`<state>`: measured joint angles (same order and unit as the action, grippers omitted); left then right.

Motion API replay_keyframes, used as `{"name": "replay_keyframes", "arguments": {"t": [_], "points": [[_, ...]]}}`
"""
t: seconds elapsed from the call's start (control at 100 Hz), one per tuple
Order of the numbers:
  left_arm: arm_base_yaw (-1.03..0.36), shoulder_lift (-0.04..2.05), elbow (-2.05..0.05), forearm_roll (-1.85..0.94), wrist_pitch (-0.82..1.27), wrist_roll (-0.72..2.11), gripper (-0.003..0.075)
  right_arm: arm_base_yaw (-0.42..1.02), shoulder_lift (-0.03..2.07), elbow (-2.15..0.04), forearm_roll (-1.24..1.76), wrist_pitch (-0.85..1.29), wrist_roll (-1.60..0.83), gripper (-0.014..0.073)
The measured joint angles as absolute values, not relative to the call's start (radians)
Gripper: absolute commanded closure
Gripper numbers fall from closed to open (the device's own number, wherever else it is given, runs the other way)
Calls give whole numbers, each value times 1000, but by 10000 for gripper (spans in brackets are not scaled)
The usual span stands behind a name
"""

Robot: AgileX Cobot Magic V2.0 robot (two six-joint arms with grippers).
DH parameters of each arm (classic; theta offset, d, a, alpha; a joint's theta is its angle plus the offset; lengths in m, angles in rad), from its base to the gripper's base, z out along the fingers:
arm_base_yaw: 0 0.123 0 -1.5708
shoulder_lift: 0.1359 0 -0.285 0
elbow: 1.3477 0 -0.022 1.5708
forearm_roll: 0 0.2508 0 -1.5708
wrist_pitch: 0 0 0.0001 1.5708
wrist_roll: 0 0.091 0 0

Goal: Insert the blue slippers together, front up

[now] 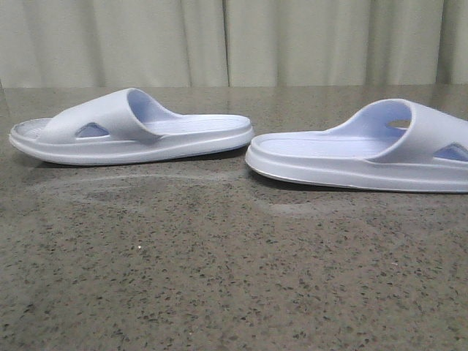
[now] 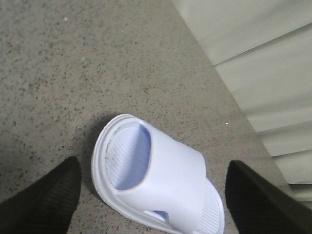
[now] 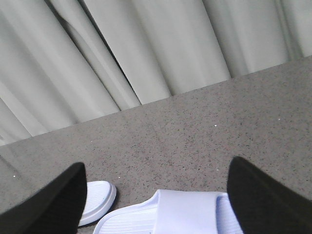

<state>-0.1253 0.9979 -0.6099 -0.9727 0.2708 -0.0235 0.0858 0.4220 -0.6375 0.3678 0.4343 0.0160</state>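
Two pale lavender-blue slippers lie flat on the speckled grey table, heels toward each other. The left slipper [image 1: 131, 130] has its strap toward the left; the right slipper [image 1: 365, 150] has its strap toward the right and runs off the frame edge. Neither gripper shows in the front view. In the left wrist view the left gripper [image 2: 153, 195] is open, its black fingers [image 2: 44, 200] wide apart on either side of the left slipper [image 2: 161, 178], above it. In the right wrist view the right gripper [image 3: 158, 195] is open above the right slipper [image 3: 180, 214]; the other slipper's heel [image 3: 97, 200] shows beside it.
Pale pleated curtains [image 1: 234, 40] hang behind the table's far edge. The grey stone table [image 1: 219, 278] stretches toward the camera in front of the slippers. The two heels nearly touch.
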Motion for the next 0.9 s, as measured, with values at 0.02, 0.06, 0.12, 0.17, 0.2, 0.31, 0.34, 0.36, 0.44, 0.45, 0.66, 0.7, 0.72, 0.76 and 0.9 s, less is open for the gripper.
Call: {"name": "replay_keyframes", "arguments": {"t": [0.02,0.06,0.12,0.17,0.2,0.31,0.34,0.36,0.44,0.45,0.66,0.7,0.72,0.76,0.9], "points": [[-125,1010,-610,-980,271,-23,181,86,422,-638,368,433,16,76],[-125,1033,-610,-988,271,-23,181,86,422,-638,368,433,16,76],[-125,1060,-610,-995,271,-23,181,86,422,-638,368,433,16,76],[-125,1082,-610,-1003,271,-23,181,86,422,-638,368,433,16,76],[-125,1095,-610,-1004,271,-23,181,86,422,-638,368,433,16,76],[-125,1124,-610,-1010,269,-23,181,86,422,-638,370,426,16,76],[-125,1130,-610,-1010,269,-23,181,86,422,-638,370,424,16,76],[-125,1133,-610,-1012,268,-23,181,86,422,-638,370,422,16,76],[-125,1146,-610,-1012,268,-23,183,86,422,-638,370,410,16,76],[-125,1146,-610,-1012,268,-23,182,86,422,-638,370,407,16,76],[-125,1188,-610,-1035,267,-23,182,86,422,-638,370,385,16,76],[-125,1199,-610,-1042,266,-23,183,86,422,-638,370,383,16,76],[-125,1205,-612,-1044,266,-23,182,86,422,-638,370,381,16,76],[-125,1216,-614,-1048,266,-21,183,86,422,-638,370,379,16,76],[-125,1249,-642,-1054,272,0,182,86,422,-638,370,379,16,76]]}}
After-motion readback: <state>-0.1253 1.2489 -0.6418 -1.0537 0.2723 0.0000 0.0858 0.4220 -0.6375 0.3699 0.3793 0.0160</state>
